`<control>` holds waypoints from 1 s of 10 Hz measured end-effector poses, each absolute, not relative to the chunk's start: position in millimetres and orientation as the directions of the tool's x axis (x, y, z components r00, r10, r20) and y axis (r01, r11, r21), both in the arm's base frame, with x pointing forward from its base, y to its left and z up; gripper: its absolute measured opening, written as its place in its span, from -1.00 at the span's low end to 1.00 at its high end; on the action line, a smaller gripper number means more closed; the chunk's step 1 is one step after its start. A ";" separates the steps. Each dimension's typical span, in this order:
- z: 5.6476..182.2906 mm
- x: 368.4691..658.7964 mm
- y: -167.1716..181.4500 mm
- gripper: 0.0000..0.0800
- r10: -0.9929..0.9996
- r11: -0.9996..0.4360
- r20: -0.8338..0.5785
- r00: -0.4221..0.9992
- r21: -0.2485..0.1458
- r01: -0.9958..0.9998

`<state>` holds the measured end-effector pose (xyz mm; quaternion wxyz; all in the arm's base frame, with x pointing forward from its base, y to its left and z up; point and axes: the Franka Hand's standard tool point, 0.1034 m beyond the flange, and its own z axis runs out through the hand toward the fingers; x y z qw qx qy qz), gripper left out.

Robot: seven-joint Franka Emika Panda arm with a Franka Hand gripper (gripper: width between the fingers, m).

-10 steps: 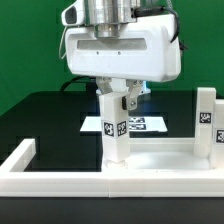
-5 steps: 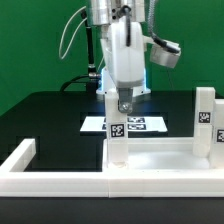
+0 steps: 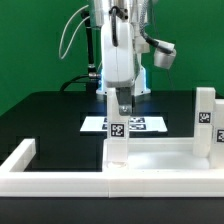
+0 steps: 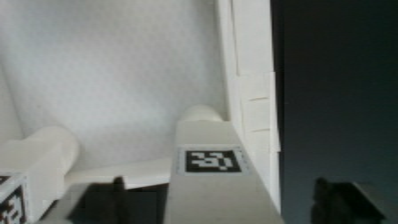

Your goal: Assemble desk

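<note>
three upright legs (image 3: 117, 140) (all tagged) on one desk top (image 3: 160, 160) — fingers (image 3: 122, 102) spread wide, holding nothing.

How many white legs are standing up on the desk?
3. One leg stands under the end effector; the other two legs stand at the exterior view's right. More may be hidden.

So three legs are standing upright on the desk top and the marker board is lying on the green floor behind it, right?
Not quite. The three legs do stand upright on the desk top, but the marker board lies on the black table, not a green floor. The exterior view shows it.
</note>
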<state>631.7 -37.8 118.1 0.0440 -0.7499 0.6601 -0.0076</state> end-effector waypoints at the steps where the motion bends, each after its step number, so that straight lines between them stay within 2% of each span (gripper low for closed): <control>1: 118.3 628.8 -38.4 0.56 -0.943 -0.326 -0.038 0.330 -0.072 -0.942; 2: 118.1 627.0 -37.0 0.61 -0.887 -0.458 -0.035 0.461 -0.071 -0.886; 3: 117.6 627.6 -37.6 0.61 -0.880 -0.471 -0.031 0.474 -0.073 -0.879; 6: 117.6 627.6 -38.9 0.62 -0.742 -0.669 -0.008 0.671 -0.072 -0.740; 7: 119.4 629.7 -41.5 0.62 -0.579 -0.816 0.029 0.815 -0.017 -0.578; 8: 120.2 633.5 -41.6 0.62 -0.387 -0.922 0.045 0.921 0.003 -0.388; 9: 118.5 632.9 -43.9 0.62 -0.290 -0.957 0.043 0.956 0.005 -0.291; 10: 118.4 632.8 -43.8 0.62 -0.353 -0.935 0.043 0.934 0.003 -0.354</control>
